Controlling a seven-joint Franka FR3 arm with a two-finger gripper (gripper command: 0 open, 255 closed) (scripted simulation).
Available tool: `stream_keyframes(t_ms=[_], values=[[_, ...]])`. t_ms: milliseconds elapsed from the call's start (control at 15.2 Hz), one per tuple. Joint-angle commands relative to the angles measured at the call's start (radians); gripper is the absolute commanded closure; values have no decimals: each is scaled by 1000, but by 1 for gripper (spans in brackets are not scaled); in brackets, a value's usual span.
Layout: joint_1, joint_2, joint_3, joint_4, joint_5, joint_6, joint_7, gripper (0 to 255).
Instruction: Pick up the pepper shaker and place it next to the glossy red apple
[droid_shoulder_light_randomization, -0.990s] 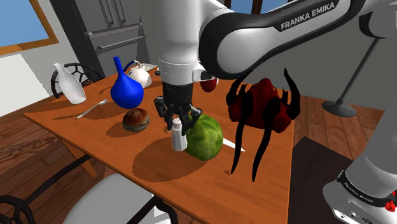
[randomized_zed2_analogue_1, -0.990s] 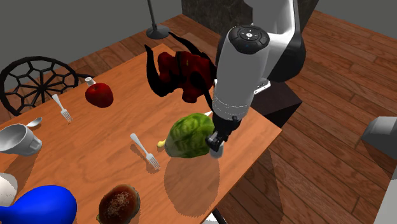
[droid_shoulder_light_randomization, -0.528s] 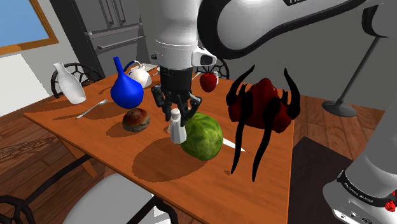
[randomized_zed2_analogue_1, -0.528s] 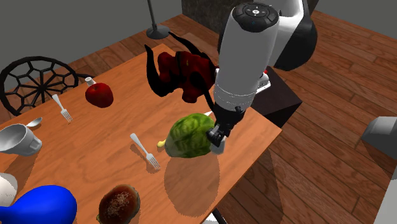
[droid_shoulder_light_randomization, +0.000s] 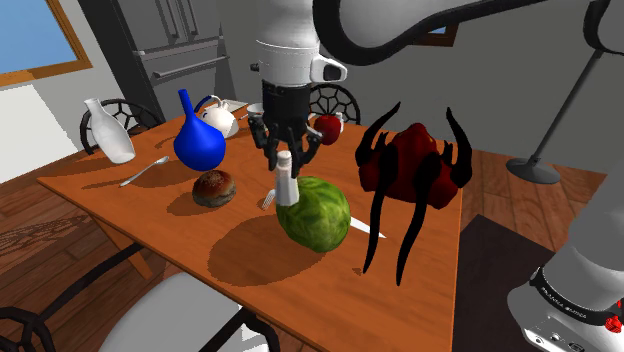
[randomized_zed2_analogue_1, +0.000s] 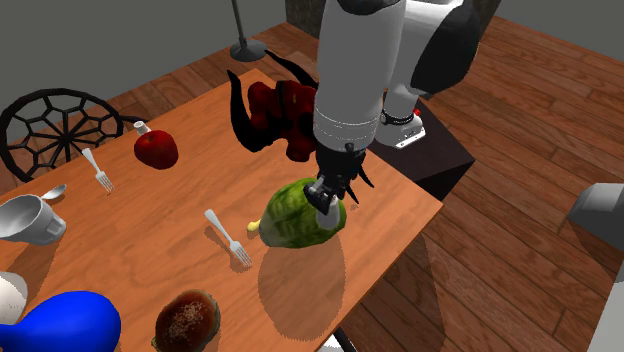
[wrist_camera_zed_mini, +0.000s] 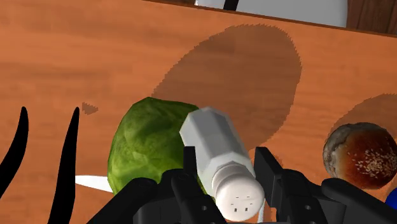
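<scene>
My gripper (droid_shoulder_light_randomization: 284, 158) is clamped on the white pepper shaker (droid_shoulder_light_randomization: 287, 186) near its perforated cap. The body hangs below the 2 fingers, clear of the wooden table (droid_shoulder_light_randomization: 130, 200) and over the green cabbage (droid_shoulder_light_randomization: 315, 212). I judge that height gives clearance for carrying it toward the red apple (droid_shoulder_light_randomization: 328, 127), well apart behind.
</scene>
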Motion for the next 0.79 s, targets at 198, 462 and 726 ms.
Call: stream_keyframes(t_ms=[198,462,726], values=[[-112,-48,-23,-17,64,-2,-146,255],[-176,-55,-53,-17,84,-4,-244,255],[-224,-33,-85,4,77,-13,-326,255]])
